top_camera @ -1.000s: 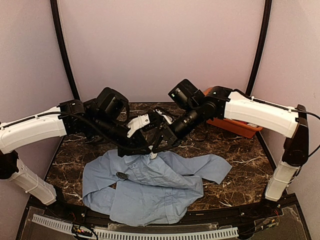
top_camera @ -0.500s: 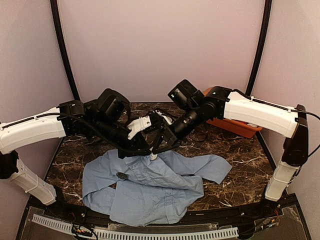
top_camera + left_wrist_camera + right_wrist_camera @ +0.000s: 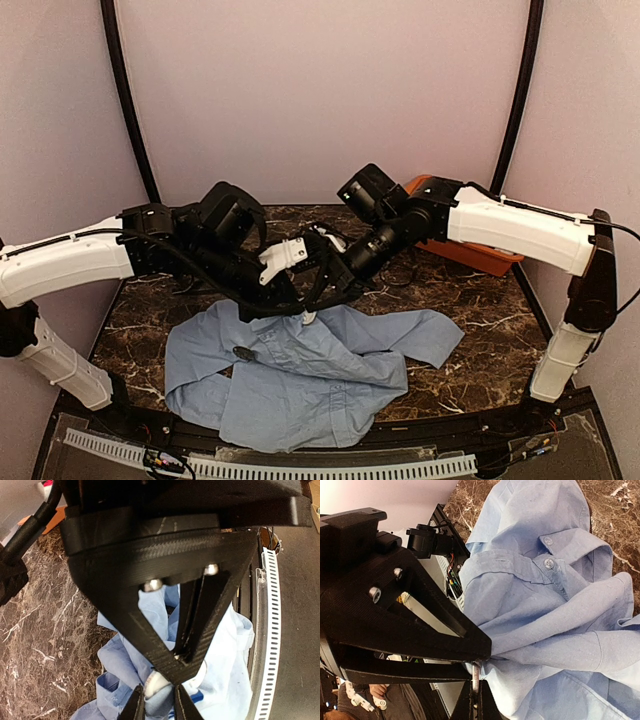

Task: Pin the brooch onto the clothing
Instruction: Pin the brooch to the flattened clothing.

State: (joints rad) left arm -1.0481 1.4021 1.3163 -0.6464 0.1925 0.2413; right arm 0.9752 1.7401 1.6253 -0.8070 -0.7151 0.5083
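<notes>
Lilac walls on three sides; dark marbled bench (image 3: 480, 340) below, seen from overhead

- shirt (image 3: 300, 380), light blue, lies crumpled across the bench centre toward 6 o'clock, one sleeve out toward 3 o'clock, collar end raised toward 12 o'clock
- brooch (image 3: 243, 351), a small dark disc, sits on the shirt's left half, flat on the cloth, nothing touching it
- both arms lean in from either side and meet tip to tip over the collar end
- left claw (image 3: 159, 700): fingers narrowly parted and gripping a bunched fold of the shirt with a white patch in it; wrist view shows the cloth filling the gap between the tips
- right claw (image 3: 475, 694): fingers pressed fully together, tips right at a fold of the shirt just beside the left claw; whether any cloth is nipped between them I cannot tell
- brooch relative to claws: at about 8 o'clock from the two tips, near but clearly apart, lower on the garment than the lifted collar
- buttons and placket show in the right wrist view, running off toward 1 o'clock from the tips
- orange-red item (image 3: 478, 256) at the bench's 2 o'clock edge, partly under the right arm, well apart from the shirt
</notes>
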